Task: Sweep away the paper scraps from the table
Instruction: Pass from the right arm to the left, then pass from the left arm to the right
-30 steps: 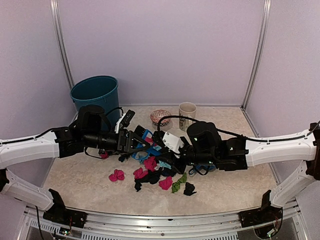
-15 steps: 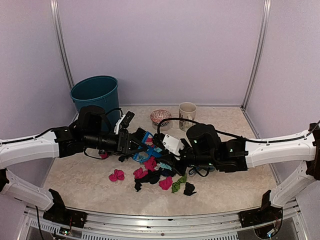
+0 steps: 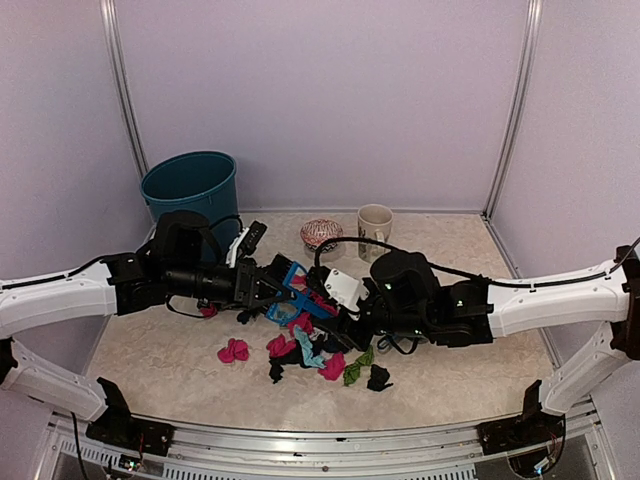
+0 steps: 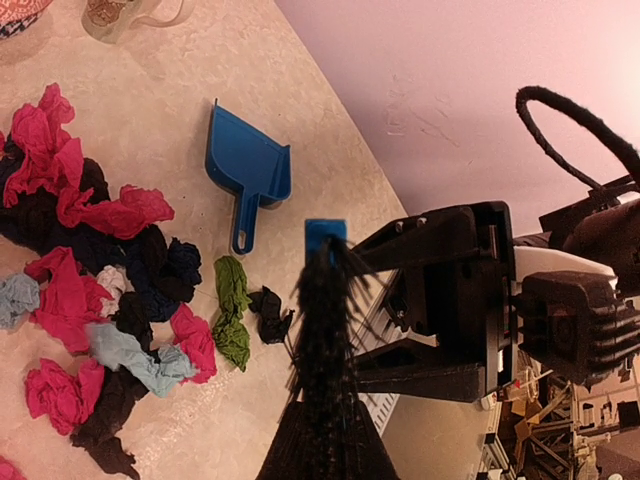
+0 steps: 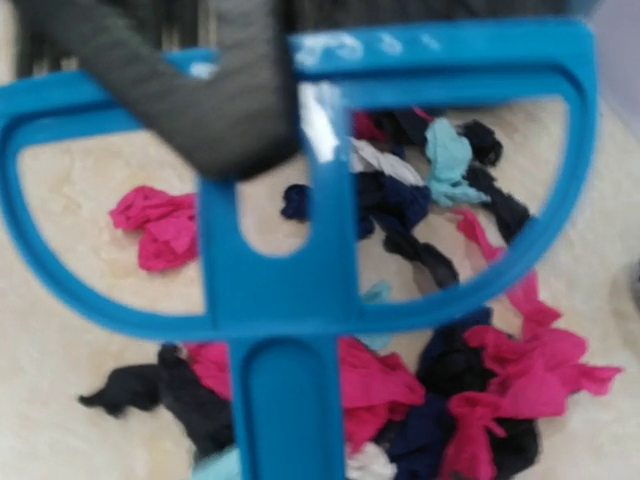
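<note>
**Over the scrap heap, the brush changes hands**

Between the fingers of the left gripper (image 3: 275,292) the brush (image 4: 322,330) is now pinched tight, its black bristles bunched and its blue end pointing at the other arm. A second ago those fingers stood spread around it. Facing it, the right gripper (image 4: 358,312) has let go of the tighter pinch it had a second ago. Its two fingers now stand apart above and below the blue end. From here I cannot tell whether they touch it.

Both arms have hardly shifted across the table (image 3: 180,360). A light blue strip now shows in the middle of the heap, where the earlier view showed less of it.

The paper scraps (image 3: 300,345) lie on the table just on the near side of both sets of fingers, under the brush and not touched by it. One pink wad sits a little apart to the left, and a green wad and a black one lie at the right end.

From the left wrist, the dustpan (image 4: 250,160) lies flat beyond the heap. The mug (image 3: 375,220) stands near the back wall and the bin (image 3: 192,185) in the far left corner.
</note>
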`<state>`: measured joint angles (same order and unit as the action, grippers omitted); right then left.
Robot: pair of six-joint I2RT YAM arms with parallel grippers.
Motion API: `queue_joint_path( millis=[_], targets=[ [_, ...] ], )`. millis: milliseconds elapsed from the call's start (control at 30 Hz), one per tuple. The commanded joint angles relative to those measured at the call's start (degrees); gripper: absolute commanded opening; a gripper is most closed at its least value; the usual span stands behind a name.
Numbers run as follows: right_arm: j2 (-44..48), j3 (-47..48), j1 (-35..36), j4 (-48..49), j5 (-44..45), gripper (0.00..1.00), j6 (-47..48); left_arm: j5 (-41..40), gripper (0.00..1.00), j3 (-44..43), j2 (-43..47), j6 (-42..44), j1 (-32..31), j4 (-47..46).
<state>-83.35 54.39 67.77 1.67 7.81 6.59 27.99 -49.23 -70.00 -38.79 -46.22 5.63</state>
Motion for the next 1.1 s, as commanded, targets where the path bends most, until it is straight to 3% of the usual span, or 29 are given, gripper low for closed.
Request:
queue_joint_path(
  millis=[0,200,567,767,900,1067],
  targets=[
    [0.34,-1.16,0.44,1.16,3.74,0.57,-0.52,-1.19,0.00,-0.67,1.89,0.43,1.06,-0.86],
    [2.51,-2.03,0.31,0.61,5.78,0.66,-1.31,-2.69,0.00,1.69,3.79,0.94,2.92,-2.28],
    [8.71,-4.62,-4.74,-2.15,-3.45,0.73,-8.59,-5.69,0.00,8.84,9.44,0.81,3.67,-10.67],
    [12.39,-7.73,-4.80,0.97,-9.11,0.79,-1.82,-0.86,0.00,10.23,9.43,-3.32,3.77,-13.22],
    [15.23,-10.74,-4.83,5.02,-12.99,0.82,2.92,3.36,0.00,13.80,10.53,-7.33,3.55,-20.51],
    [15.78,-12.83,-4.83,8.58,-15.80,0.80,8.11,4.84,0.00,16.76,11.82,-9.14,3.51,-25.18]
  ],
)
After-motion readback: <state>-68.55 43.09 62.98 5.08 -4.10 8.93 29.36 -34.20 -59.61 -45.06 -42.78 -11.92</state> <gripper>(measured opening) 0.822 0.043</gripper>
